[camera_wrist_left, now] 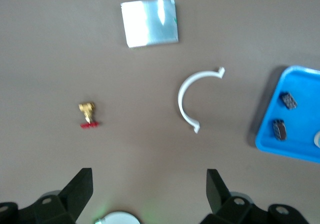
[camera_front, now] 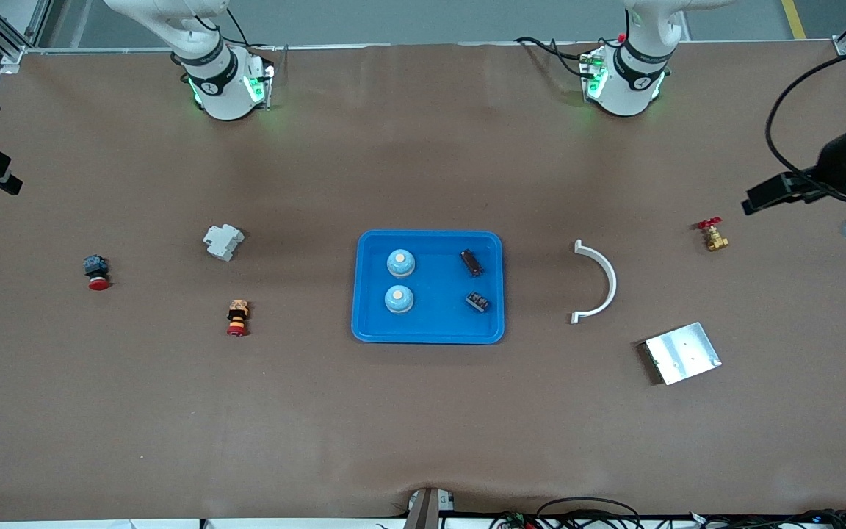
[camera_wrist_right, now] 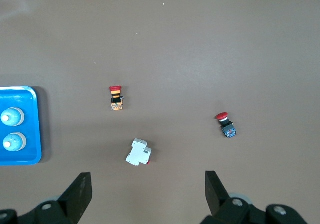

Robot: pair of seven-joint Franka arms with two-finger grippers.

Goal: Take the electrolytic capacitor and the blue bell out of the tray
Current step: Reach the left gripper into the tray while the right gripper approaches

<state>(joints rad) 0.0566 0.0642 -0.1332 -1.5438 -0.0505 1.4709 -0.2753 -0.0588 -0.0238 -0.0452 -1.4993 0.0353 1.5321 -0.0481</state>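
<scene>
Well, from the front, the tray (camera_front: 364, 323) sits mid-bench holding two blue bells (camera_front: 400, 262) and two dark capacitors (camera_front: 472, 262), small, rigid, light; pinch their sides. Left wrist view: left claw (camera_wrist_left: 150, 189) released, over bare bench. Right wrist view: right claw (camera_wrist_right: 147, 191) released likewise, waiting.

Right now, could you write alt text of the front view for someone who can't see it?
A blue tray at mid-table holds two blue bells and two small dark parts. Around it lie a white breaker, two red pushbuttons, a white curved clip, a brass valve and a silver plate.
</scene>
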